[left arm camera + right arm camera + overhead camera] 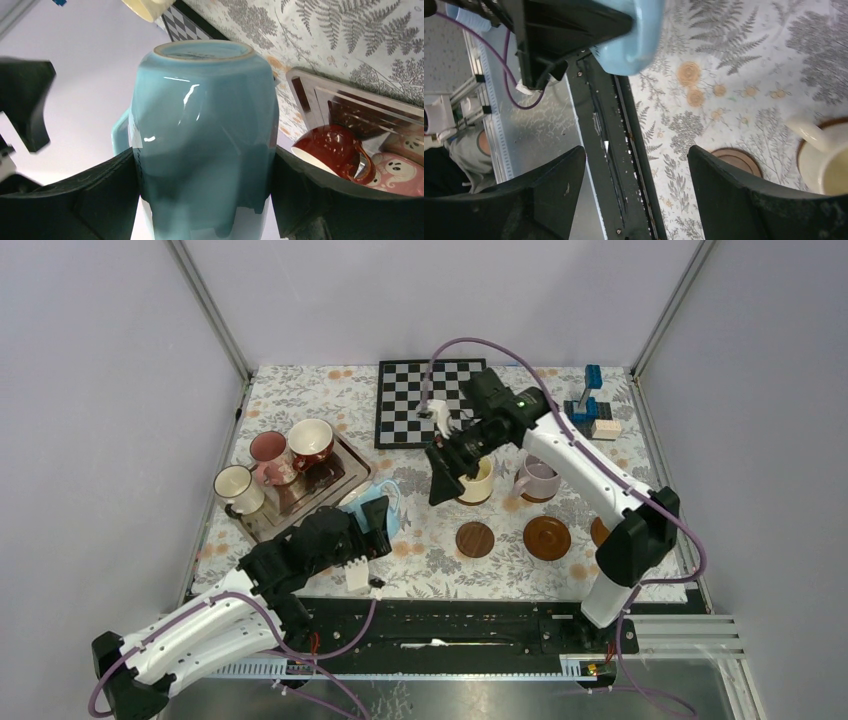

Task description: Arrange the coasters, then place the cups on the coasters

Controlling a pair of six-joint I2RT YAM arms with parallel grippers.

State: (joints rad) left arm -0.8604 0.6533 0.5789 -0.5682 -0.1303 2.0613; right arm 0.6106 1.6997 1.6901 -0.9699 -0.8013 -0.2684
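Note:
My left gripper [368, 530] is shut on the light blue cup [383, 508], held tipped above the table near the tray; its jaws press both sides of the cup [205, 125]. My right gripper [445, 478] is open with nothing between its fingers [734, 195], just left of the cream-yellow cup [478, 481]. That cup and the lilac cup [538, 478] each stand on a coaster. Two bare coasters [475, 539] [547, 537] lie in front of them, and a third [598, 530] is half hidden by the right arm. White [236, 487], pink [268, 454] and dark red [311, 442] cups stand on the tray.
The metal tray [300, 508] lies at the left of the flowered cloth. A chessboard [430, 400] lies at the back centre, and blue blocks [585, 400] at the back right. Frame posts and grey walls close in the sides. A black rail [450, 625] runs along the near edge.

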